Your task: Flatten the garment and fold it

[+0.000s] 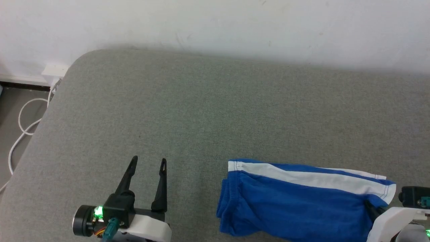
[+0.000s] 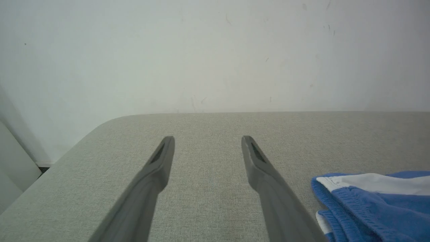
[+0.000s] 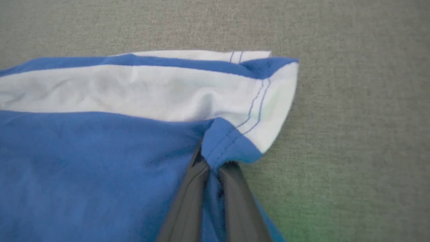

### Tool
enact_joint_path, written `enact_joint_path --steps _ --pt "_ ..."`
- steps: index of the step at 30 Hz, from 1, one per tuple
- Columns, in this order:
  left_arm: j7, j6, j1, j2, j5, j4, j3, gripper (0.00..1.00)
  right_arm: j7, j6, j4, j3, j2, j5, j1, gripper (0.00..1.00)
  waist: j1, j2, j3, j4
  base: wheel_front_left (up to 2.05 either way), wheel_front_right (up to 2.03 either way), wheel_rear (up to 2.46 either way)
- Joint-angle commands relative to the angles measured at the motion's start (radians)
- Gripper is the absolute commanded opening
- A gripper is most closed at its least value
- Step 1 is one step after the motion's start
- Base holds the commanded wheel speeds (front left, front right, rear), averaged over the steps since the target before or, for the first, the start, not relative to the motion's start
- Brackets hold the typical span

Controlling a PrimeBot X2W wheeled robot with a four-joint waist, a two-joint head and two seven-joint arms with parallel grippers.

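You'll find the garment point(image 1: 295, 205) lying along the near edge of the surface point(image 1: 168, 101), right of its middle and well clear of the far edge. It is soft royal-blue knit, laid in a long flat shape with more than one layer showing. The gathered, ribbed waistband point(image 1: 225, 201) forms its left end, and a broad white stripe point(image 1: 302, 178) runs the length of its far side.

Your right gripper point(image 1: 373, 210) is at the garment's right end. In the right wrist view its two dark fingers point(image 3: 188, 205) are pressed close together on the stitched hem corner point(image 3: 235, 148), with blue cloth pinched between them (the very tips are tucked under a fold). The hem there carries two fine rows of blue thread across the white.

Your left gripper point(image 1: 148, 159) sits near the near edge, left of the garment and apart from it. Its long tapered fingers are spread wide with nothing between them, and each has a slot-shaped recess near the tip point(image 2: 257, 153). In the left wrist view the garment point(image 2: 379, 208) lies just beside the right-hand finger.

The surface is a grey, finely woven covering with a rounded far-left corner, set against a plain white wall point(image 1: 215, 23). A thin white cable point(image 1: 20, 127) loops on the floor past the left edge.
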Motion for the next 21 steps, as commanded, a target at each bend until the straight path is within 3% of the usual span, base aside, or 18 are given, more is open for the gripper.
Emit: enact_joint_path --steps 1,12,16,21 --pt "-0.005 -0.01 -0.001 -0.006 0.009 0.005 0.009 1.0 0.001 -0.001 0.033 0.009 0.009 0.004 0.002 0.0 0.0 0.0 -0.005 -0.004 0.0 0.0 0.0" --pt "-0.005 -0.059 0.022 -0.035 0.03 0.033 0.048 1.0 -0.065 -0.001 0.04 -0.151 -0.077 -0.058 0.001 0.0 0.0 0.0 -0.046 -0.034 0.0 0.0 0.0" --pt "-0.005 -0.069 0.03 -0.046 0.036 0.042 0.058 1.0 -0.053 -0.001 0.009 -0.15 -0.083 -0.057 0.019 0.0 0.0 0.0 -0.061 -0.042 0.0 0.0 0.0" --pt "-0.005 -0.08 0.043 -0.057 0.043 0.052 0.067 1.0 0.035 -0.001 -0.115 -0.105 -0.074 -0.005 0.053 0.0 0.0 0.0 -0.078 -0.049 0.0 0.0 0.0"
